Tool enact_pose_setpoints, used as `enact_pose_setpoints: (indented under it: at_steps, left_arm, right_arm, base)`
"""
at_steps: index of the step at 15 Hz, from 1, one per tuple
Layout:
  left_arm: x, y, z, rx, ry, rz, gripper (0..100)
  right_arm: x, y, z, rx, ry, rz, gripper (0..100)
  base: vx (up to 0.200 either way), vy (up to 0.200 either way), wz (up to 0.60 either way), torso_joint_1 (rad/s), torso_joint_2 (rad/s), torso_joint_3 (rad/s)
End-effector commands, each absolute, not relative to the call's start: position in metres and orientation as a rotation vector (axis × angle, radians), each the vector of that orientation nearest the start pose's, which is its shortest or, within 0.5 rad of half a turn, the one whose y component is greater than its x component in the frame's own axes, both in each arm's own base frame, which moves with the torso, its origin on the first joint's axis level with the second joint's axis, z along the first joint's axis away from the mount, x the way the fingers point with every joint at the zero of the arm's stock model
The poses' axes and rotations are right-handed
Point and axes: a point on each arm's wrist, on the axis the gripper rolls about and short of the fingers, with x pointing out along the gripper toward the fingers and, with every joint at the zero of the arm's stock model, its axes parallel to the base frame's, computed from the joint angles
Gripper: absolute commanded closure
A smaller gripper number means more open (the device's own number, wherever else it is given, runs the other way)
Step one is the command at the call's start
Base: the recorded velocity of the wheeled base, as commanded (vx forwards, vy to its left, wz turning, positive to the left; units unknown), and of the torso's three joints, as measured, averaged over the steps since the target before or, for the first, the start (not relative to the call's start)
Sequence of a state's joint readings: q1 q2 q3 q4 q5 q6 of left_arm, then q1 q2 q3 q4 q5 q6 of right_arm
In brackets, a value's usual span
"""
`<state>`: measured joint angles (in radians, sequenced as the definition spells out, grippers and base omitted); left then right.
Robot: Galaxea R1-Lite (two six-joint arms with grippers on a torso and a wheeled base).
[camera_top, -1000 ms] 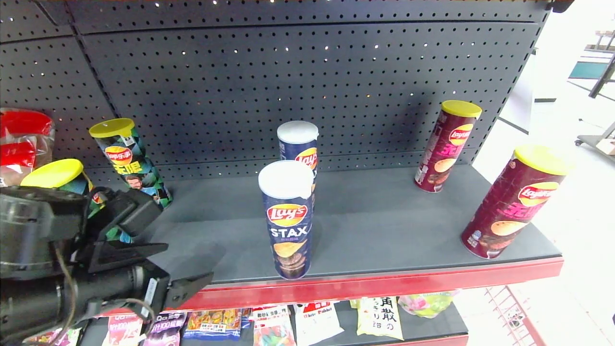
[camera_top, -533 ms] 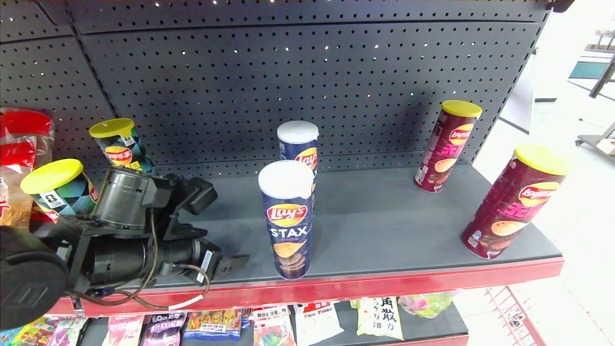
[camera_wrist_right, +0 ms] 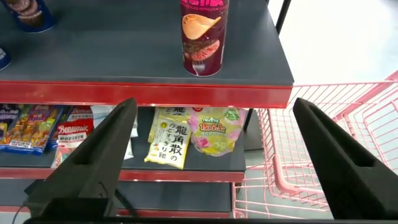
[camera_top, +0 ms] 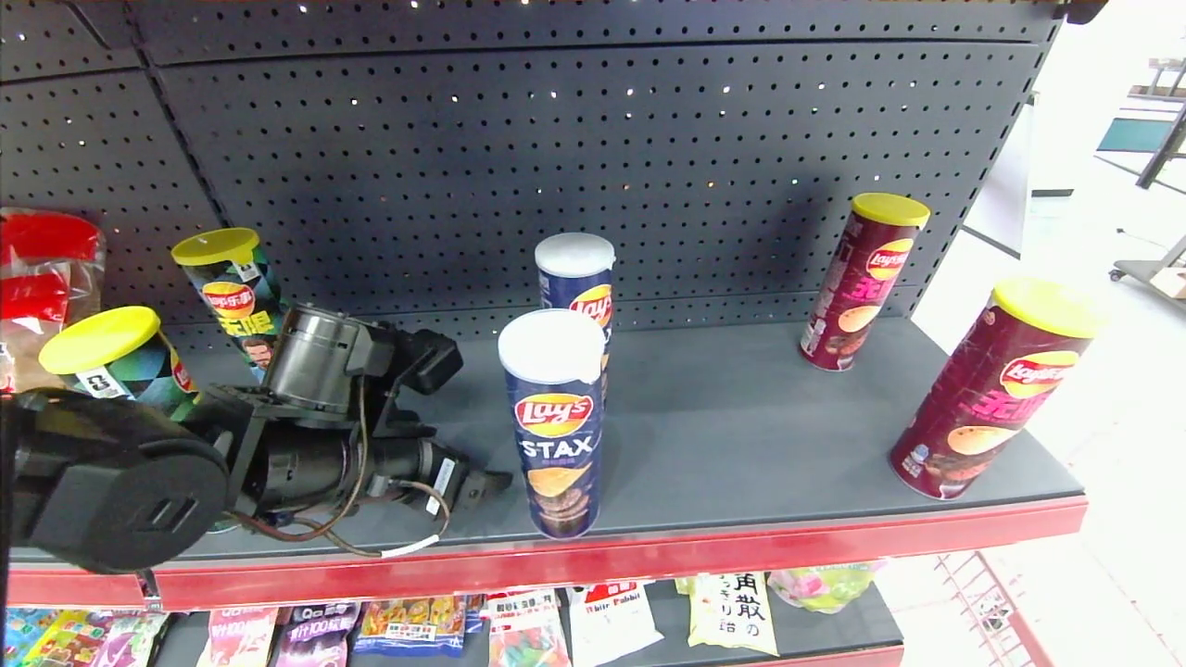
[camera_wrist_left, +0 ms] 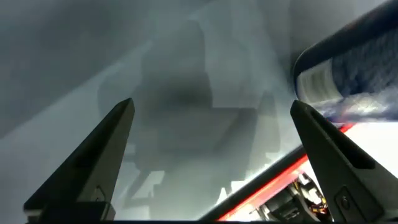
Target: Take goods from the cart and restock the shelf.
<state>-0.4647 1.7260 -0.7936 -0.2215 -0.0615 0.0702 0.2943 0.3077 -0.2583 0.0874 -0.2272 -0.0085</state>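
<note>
Two blue chip cans stand mid-shelf, one at the front (camera_top: 554, 426) and one behind it (camera_top: 576, 278). Two maroon cans with yellow lids stand to the right, front (camera_top: 996, 389) and back (camera_top: 864, 278). Two yellow-lidded patterned cans stand to the left, back (camera_top: 236, 287) and front (camera_top: 116, 361). My left gripper (camera_top: 482, 482) lies low over the grey shelf (camera_top: 741, 435), just left of the front blue can, open and empty. In the left wrist view the left gripper (camera_wrist_left: 211, 118) faces the shelf surface with the blue can (camera_wrist_left: 348, 81) beside one finger. My right gripper (camera_wrist_right: 214, 106) is open and empty, below and in front of a maroon can (camera_wrist_right: 202, 34).
The shelf has a red front edge (camera_top: 704, 551) and a perforated back panel (camera_top: 556, 167). Snack packs (camera_wrist_right: 177, 137) lie on the lower shelf. A pink wire cart (camera_wrist_right: 348, 149) stands to the right. Red-lidded packs (camera_top: 42, 259) sit at the far left.
My left arm has swung to the right over the shelf, bringing its gripper close to the front blue can. The cans have not moved.
</note>
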Motion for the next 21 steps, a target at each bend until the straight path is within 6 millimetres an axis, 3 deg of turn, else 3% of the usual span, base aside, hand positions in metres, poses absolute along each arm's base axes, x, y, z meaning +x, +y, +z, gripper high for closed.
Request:
enact_pose_setpoints:
  at_steps: [1, 21]
  left_arm:
    - [0.262, -0.136, 0.131, 0.216, 0.696, -0.539, 0]
    - [0.267, -0.148, 0.133, 0.209, 0.681, -0.558, 0]
  right_arm:
    - [-0.004, -0.007, 0.143, -0.047, 0.141, 0.068, 0]
    - [-0.004, -0.007, 0.141, -0.048, 0.143, 0.068, 0]
  base:
    - [0.000, 0.000, 0.00, 0.000, 0.00, 0.000]
    - [0.000, 0.000, 0.00, 0.000, 0.00, 0.000]
